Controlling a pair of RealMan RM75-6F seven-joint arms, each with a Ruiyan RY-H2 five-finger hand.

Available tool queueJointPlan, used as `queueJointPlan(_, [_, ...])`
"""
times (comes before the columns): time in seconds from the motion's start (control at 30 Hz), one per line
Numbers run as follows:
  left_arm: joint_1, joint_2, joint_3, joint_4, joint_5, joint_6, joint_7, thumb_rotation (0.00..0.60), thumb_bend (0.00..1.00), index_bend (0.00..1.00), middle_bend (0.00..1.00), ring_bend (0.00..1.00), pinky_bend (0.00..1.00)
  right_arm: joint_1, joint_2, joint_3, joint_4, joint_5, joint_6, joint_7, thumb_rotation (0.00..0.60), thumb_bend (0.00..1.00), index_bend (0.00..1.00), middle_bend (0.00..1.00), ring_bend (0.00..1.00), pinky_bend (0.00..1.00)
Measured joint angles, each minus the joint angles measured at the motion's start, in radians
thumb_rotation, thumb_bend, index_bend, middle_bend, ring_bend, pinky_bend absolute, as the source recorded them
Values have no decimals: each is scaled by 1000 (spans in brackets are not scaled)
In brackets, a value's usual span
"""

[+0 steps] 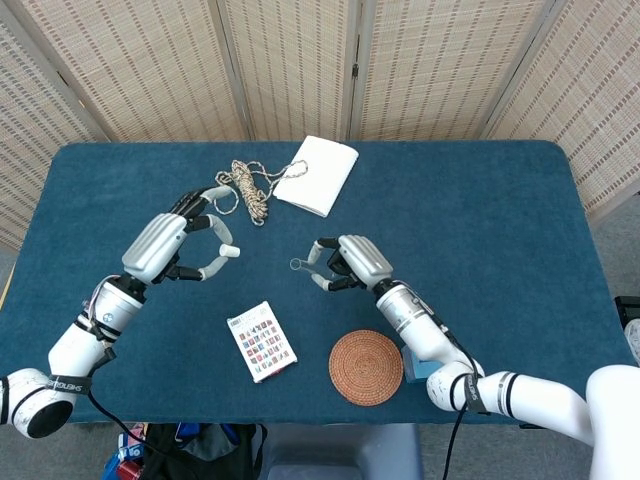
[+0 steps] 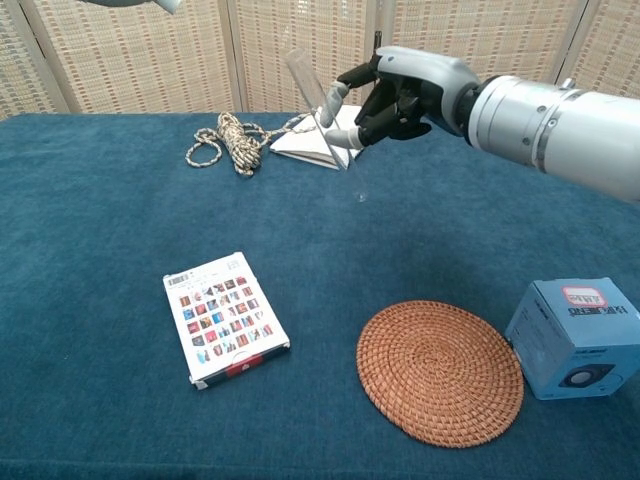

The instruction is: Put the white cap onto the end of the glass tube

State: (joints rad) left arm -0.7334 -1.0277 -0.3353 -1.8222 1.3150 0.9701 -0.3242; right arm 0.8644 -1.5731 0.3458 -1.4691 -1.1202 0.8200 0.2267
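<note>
My right hand (image 1: 350, 262) (image 2: 400, 95) grips a clear glass tube (image 1: 303, 265) (image 2: 312, 88), held above the middle of the table. The tube's open end points left toward my left hand in the head view. My left hand (image 1: 175, 245) pinches a small white cap (image 1: 230, 252) between its fingertips, raised above the cloth. A gap of about a hand's width separates the cap from the tube's end. In the chest view only a sliver of the left hand (image 2: 150, 4) shows at the top edge.
On the blue table (image 1: 480, 200) lie a coiled rope (image 1: 245, 187), a white notebook (image 1: 318, 174), a card pack (image 1: 262, 340), a round woven coaster (image 1: 366, 367) and a small blue box (image 2: 575, 337) at the front right. Wicker screens stand behind.
</note>
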Motion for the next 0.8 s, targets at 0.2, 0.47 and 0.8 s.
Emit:
queueJointPlan(0.2, [-26,-42,6,-6,0,17,105,600,438,574,44,0,0,23,-6,14,-29,43,-17,-27,600,531,948,1000,1000,1000])
queueJointPlan(0.47, [-56,-75,13,-6,-10,20,190,600,438,580,44,0,0,43,-20,22,-32,80,-17,-63,600,536,957,1000,1000,1000])
queueJointPlan(0.8, [-83,-92,22,-16,-37,3,254,600,438,581,44,0,0,58,-34,23,-23,106,-11,-94,600,537,957,1000,1000,1000])
